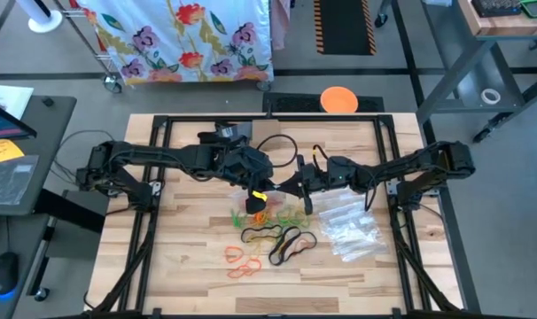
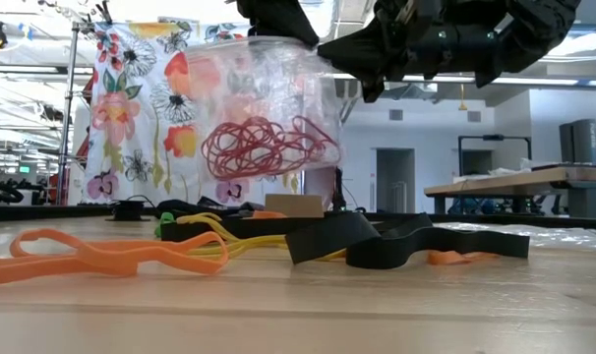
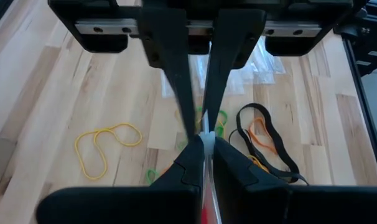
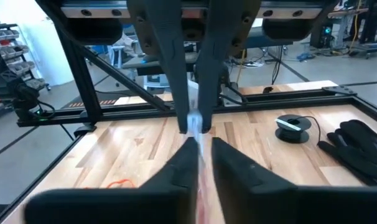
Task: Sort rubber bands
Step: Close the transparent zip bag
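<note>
A clear plastic bag (image 2: pixel 268 118) with a tangle of red rubber bands (image 2: pixel 264 147) inside hangs in the air over the table's middle. My left gripper (image 3: pixel 204 144) and my right gripper (image 4: pixel 198 142) meet tip to tip at its top, both shut on it. Below, loose rubber bands lie flat on the wood: orange ones (image 1: pixel 242 261), black ones (image 1: pixel 291 244), and yellow and green ones (image 1: pixel 277 217). A yellow band (image 3: pixel 104 146) lies apart from them. My left gripper pinches the bag's top edge (image 3: pixel 207 138) between its two fingers, slanting down from the table's left. The bag hangs below the fingers, clear of the table. My right gripper pinches the same top edge (image 4: pixel 203 149) between its two fingers, level, from the table's right, facing the left gripper's tips.
A pile of clear zip bags (image 1: pixel 353 230) lies on the table's right part. A black cable (image 1: pixel 282 146) and a small black roll (image 4: pixel 293 126) sit at the far side. A dark frame (image 1: pixel 162 124) borders the table. An orange disc (image 1: pixel 339 99) lies beyond it.
</note>
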Available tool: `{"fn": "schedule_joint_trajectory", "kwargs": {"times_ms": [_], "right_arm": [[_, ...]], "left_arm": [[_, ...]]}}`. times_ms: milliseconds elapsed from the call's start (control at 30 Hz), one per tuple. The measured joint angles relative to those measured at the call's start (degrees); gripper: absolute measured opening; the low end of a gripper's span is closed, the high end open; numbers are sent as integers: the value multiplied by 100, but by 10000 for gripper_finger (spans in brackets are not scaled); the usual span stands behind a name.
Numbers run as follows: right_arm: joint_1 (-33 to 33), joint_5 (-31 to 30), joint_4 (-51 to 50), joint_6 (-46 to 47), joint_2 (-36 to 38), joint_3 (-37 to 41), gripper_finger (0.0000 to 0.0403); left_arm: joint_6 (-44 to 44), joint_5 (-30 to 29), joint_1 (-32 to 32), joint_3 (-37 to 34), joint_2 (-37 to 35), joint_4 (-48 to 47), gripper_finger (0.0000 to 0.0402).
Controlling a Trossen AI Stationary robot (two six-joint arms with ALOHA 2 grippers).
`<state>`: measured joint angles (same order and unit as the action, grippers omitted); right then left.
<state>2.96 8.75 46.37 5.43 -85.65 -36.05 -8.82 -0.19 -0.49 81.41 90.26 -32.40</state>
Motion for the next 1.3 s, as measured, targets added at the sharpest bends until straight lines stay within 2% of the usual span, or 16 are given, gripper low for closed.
{"fn": "schedule_joint_trajectory", "kwargs": {"times_ms": [167,1000,1300], "right_arm": [[-83,-4,49,-93,0,0,2],[-138,-574,79,-247,-4,2,0],[-149,-610,81,-249,-4,1,0]], "left_arm": [[2,-16,0,0,-1,4,8],[-85,-79,-9,2,-7,-310,8],[-85,-59,-9,2,-7,-328,8]]}}
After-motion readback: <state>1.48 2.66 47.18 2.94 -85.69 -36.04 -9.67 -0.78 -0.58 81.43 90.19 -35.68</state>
